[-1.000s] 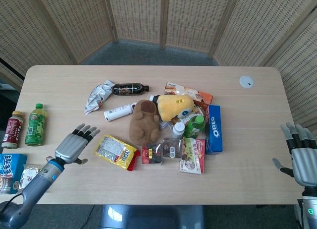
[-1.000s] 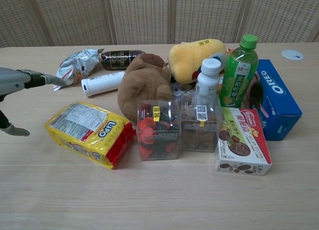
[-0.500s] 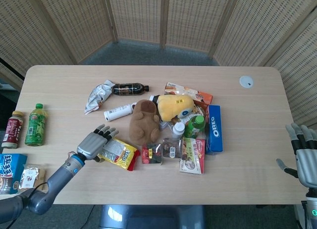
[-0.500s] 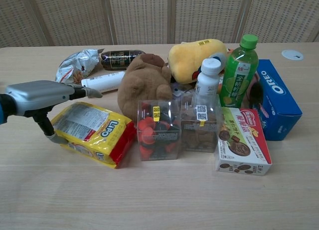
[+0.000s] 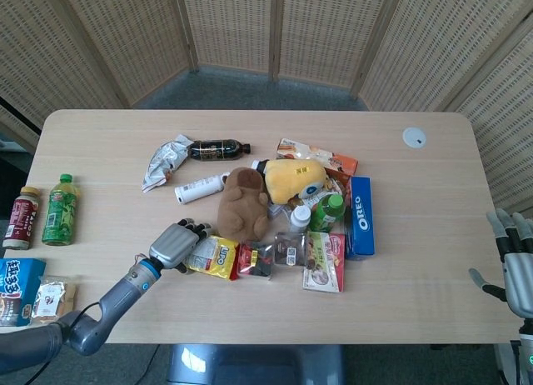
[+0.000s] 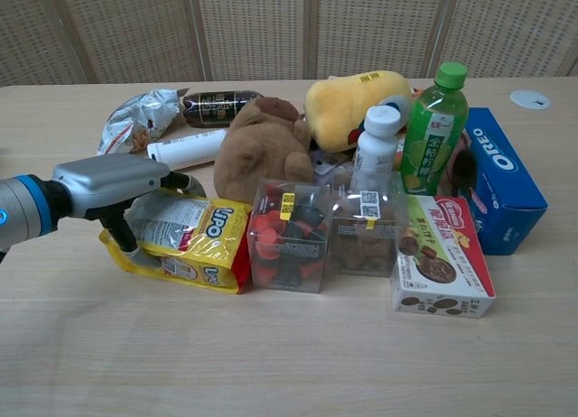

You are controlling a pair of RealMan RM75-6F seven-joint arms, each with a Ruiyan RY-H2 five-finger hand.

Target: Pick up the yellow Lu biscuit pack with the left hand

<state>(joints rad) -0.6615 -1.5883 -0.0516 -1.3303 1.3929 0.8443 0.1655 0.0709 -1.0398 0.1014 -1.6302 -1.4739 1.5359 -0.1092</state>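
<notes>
The yellow Lu biscuit pack (image 6: 194, 245) with its red end lies crumpled on the pale wooden surface (image 5: 416, 227), pressed against the clear plastic box of red sweets (image 6: 287, 239) on its right and just in front of the brown plush toy (image 6: 262, 146); the left hand (image 6: 113, 184) rests on top of the pack's left part, its fingers (image 5: 193, 230) laid over the upper edge and its thumb down at the pack's near left side, so that it grips the pack, which is not yet lifted; in the head view the same hand (image 5: 176, 245) covers only the left part of the pack (image 5: 214, 258); the right hand (image 5: 515, 268) hangs off the surface's right edge, fingers spread and holding nothing.
</notes>
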